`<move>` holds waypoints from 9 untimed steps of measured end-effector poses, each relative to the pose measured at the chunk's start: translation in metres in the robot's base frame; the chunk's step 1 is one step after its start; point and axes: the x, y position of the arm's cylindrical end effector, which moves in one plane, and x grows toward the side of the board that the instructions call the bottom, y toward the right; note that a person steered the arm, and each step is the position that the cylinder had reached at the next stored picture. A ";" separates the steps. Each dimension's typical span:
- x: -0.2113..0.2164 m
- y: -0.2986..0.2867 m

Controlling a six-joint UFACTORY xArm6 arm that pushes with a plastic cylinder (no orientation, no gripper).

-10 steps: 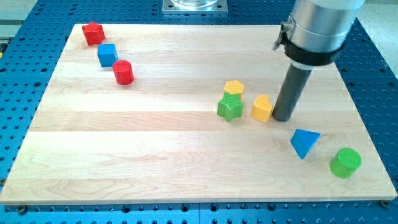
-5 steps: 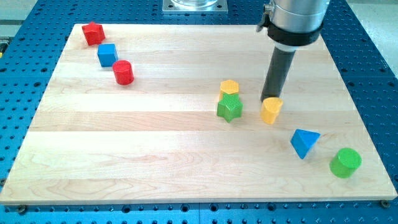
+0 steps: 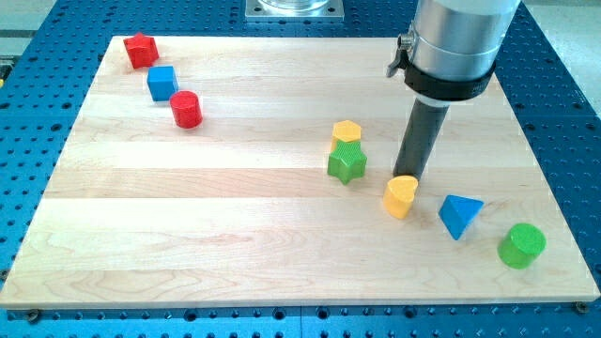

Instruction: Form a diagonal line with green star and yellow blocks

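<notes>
Camera view: my tip (image 3: 407, 177) sits just behind the yellow heart-like block (image 3: 400, 196), touching or almost touching its 12 o'clock edge. The arm carries no claw, only the rod, so there is nothing to be apart or together.

The green star (image 3: 346, 163) lies near the middle of the table (image 3: 235, 225), with the yellow hexagon block (image 3: 346, 132) touching or almost touching it at its 12 o'clock. The yellow heart-like block lies at the star's 4 o'clock, close but apart.

As I judge it, the line is partly made: star and heart-like block already slant down toward the view's right, but the hexagon sits straight above the star, not at its 10 o'clock. That block seems the one left to move.

Elsewhere lie a blue triangle (image 3: 459, 215), a green cylinder (image 3: 521, 245), a red star (image 3: 141, 50), a blue cube (image 3: 162, 83) and a red cylinder (image 3: 186, 109), all clear of the line.
</notes>
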 end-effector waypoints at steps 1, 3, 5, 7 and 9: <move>-0.031 -0.023; -0.045 -0.116; -0.085 -0.093; -0.087 -0.188; -0.084 -0.272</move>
